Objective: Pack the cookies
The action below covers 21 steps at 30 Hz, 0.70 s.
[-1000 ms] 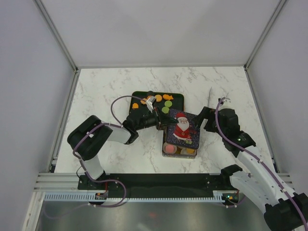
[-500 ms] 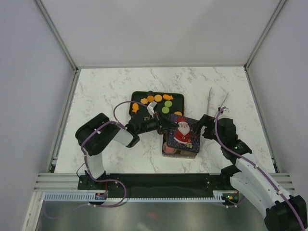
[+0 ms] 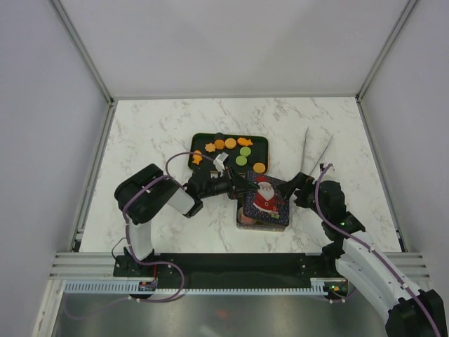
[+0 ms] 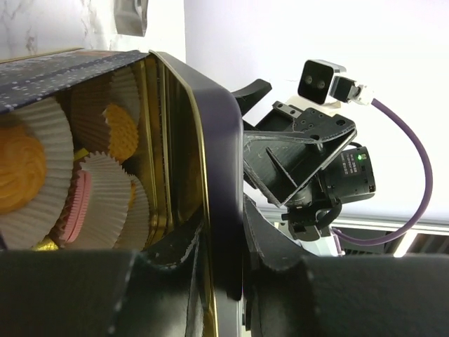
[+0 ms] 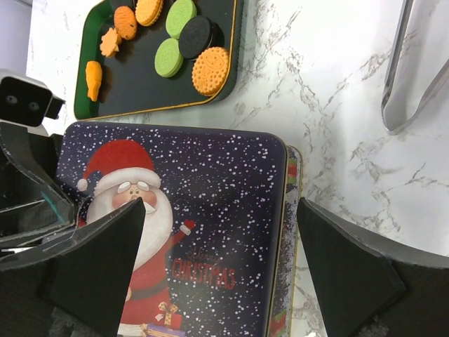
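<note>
Cookies lie on a dark green tray (image 3: 261, 143): orange rounds (image 3: 230, 143), green rounds (image 3: 241, 160), a fish (image 3: 245, 141), and in the right wrist view a ridged orange one (image 5: 210, 70) and a black one (image 5: 194, 36). A dark blue Santa lid (image 3: 266, 195) lies tilted over the open tin (image 3: 261, 221). My left gripper (image 3: 237, 184) is shut on the lid's left rim (image 4: 224, 210). The left wrist view shows white paper cups holding orange (image 4: 17, 168) and pink (image 4: 78, 203) cookies in the tin. My right gripper (image 3: 293, 191) is open, with the lid's right part (image 5: 210, 210) between its fingers.
Metal tongs (image 3: 312, 151) lie on the marble table right of the tray, also in the right wrist view (image 5: 414, 63). The tray sits just behind the tin. The two arms face each other closely across the tin.
The left gripper has carried the lid toward me and down over the tin, uncovering an orange cookie at the tray's near right. The right gripper has come nearer and lower beside the lid.
</note>
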{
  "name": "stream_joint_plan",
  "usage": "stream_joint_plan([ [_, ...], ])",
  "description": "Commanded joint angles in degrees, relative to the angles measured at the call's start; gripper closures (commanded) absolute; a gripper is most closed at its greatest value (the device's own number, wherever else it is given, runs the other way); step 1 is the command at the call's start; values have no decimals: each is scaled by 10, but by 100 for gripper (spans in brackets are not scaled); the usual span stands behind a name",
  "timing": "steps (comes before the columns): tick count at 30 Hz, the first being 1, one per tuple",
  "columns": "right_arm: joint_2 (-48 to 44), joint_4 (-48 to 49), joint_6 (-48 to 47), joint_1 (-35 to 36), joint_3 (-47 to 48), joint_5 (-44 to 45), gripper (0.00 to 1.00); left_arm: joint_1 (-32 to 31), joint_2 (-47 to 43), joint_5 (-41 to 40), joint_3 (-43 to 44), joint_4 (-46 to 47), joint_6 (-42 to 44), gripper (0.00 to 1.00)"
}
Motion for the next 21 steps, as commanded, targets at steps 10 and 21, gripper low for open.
stream_joint_plan([
  [10,-5,43,17,-1,-20,-29,2,-1,32,-12,-15,127,-29,71],
  [21,27,29,-6,-2,-14,-42,2,6,45,-3,-21,134,-32,66],
])
